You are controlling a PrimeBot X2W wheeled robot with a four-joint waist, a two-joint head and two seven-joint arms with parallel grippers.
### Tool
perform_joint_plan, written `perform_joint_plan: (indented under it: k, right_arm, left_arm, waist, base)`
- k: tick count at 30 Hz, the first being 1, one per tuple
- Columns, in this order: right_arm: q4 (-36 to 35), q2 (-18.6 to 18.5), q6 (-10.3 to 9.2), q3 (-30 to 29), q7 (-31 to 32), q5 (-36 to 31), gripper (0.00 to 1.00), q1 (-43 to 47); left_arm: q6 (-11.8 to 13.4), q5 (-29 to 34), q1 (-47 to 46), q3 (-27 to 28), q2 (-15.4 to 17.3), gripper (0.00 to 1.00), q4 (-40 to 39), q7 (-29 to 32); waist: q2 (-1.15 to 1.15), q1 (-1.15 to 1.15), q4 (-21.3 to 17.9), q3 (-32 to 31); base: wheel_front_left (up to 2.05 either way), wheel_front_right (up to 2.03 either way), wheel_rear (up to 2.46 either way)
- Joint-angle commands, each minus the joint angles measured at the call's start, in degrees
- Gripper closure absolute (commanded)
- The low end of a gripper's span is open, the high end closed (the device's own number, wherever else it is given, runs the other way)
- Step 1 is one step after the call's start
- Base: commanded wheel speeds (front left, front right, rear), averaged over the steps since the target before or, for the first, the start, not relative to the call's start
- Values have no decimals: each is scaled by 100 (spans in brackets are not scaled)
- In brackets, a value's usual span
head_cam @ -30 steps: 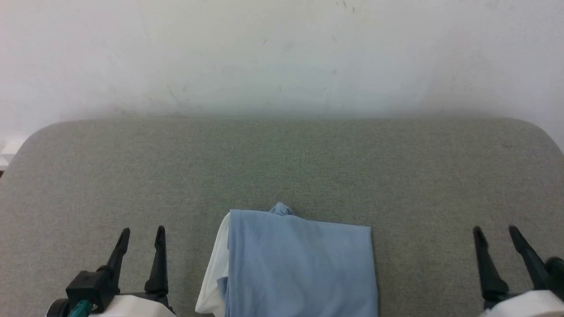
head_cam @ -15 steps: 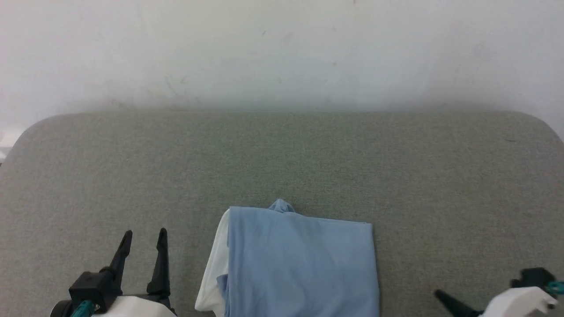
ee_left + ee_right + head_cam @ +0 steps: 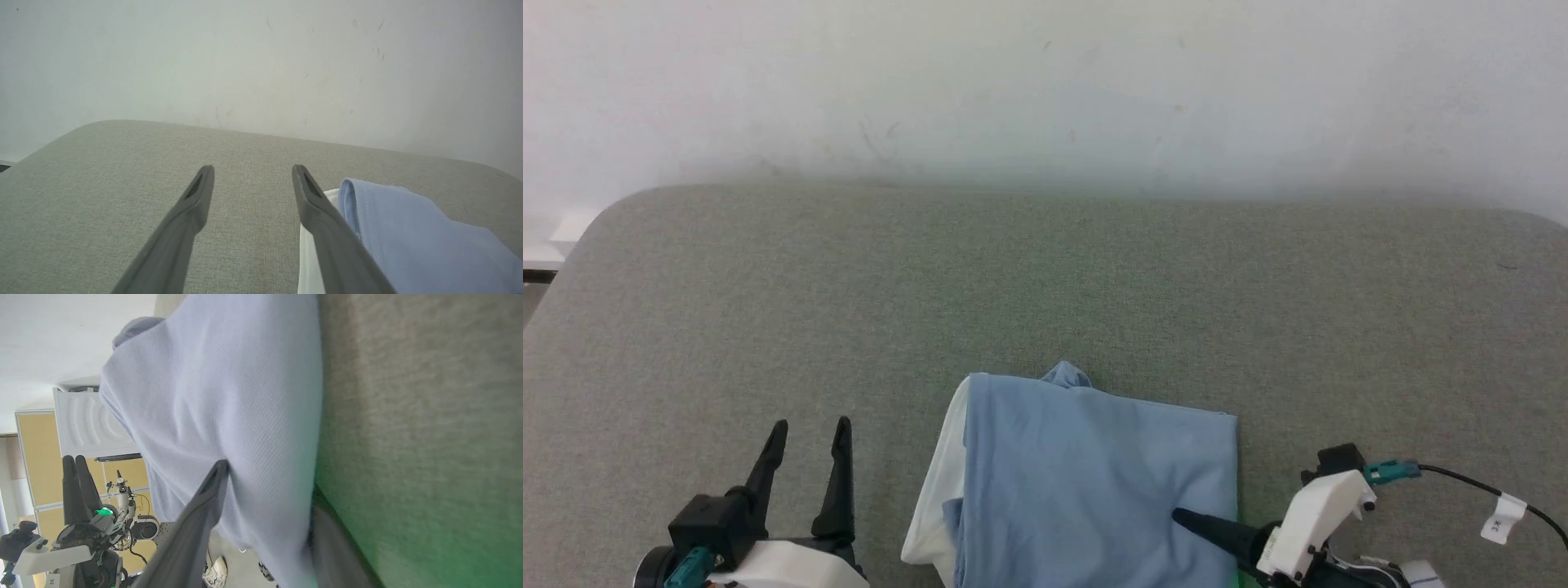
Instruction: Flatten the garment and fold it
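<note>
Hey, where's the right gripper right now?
Head view, lower right: the right gripper straddles the garment's right edge, one finger on top of the blue cloth.

the garment (image 3: 1086, 482) runs off the bottom edge.

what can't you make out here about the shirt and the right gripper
- Garment: its near end is cut off by the head view's bottom edge.
- Right gripper: in the right wrist view the garment's edge covers one fingertip, so whether it pinches the cloth is unclear.
- Table: blurred and green-tinted beside that finger in the right wrist view.
</note>
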Motion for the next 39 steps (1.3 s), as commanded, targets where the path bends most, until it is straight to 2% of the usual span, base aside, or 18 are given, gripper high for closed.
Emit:
perform_joint_plan:
  k: [1, 5, 9, 12, 15, 19, 23, 27, 32, 39]
  right_arm:
    - [82, 16, -4, 55, -49, 14, 100, -66]
    - [-23, -95, -4, 234, -327, -323, 100, -202]
    - [-481, -607, -4, 700, -747, -1283, 100, -228]
    - [-800, -1019, -4, 1036, -1000, -2263, 100, -279]
    - [-1031, -1296, -4, 1182, -970, -3004, 100, -363]
    - [-1197, -1608, -4, 1110, -728, -3580, 100, -493]
    - [-1103, -1854, -4, 846, -611, -3881, 100, -730]
    - [-699, -2029, -4, 412, -753, -4137, 100, -991]
    - [-28, -2234, -4, -219, -1109, -4501, 100, -1347]
    - [761, -2364, -4, -1438, -2037, -5221, 100, -1896]
  left_arm:
    - [-28, 47, -82, 5, -13, 0, 21, -28]
    - [-16, 56, -34, 29, -25, 0, 35, -28]
    - [1, 75, 29, 55, -37, 0, -9, -28]
    - [14, 77, 84, 96, -57, 0, -78, -28]
    - [15, 91, 114, 136, -85, 0, -171, -28]
    - [-43, 140, 8, 141, -109, 0, -313, -28]
    - [-145, 209, -284, 130, -35, 0, -416, -28]
    - [-324, 322, -756, 18, 111, 0, -460, 25]
    - [-523, 424, -1374, -130, 213, 0, -531, 124]
    - [-680, 508, -1958, -313, 173, 0, -544, 125]
  waist:
    - [0, 0, 5, -20]
    - [0, 0, -62, -95]
    - [0, 0, -292, -137]
    - [0, 0, -617, -104]
    - [0, 0, -1048, -3]
    - [0, 0, -1610, 309]
    - [0, 0, -2075, 842]
    - [0, 0, -2258, 1405]
    - [0, 0, -2194, 1997]
    - [0, 0, -1895, 2418]
  base:
    - [0, 0, 0]
    - [0, 0, 0]
    - [0, 0, 0]
    - [0, 0, 0]
    - [0, 0, 0]
    - [0, 0, 0]
    - [0, 0, 0]
    - [0, 0, 0]
    - [0, 0, 0]
    - [0, 0, 0]
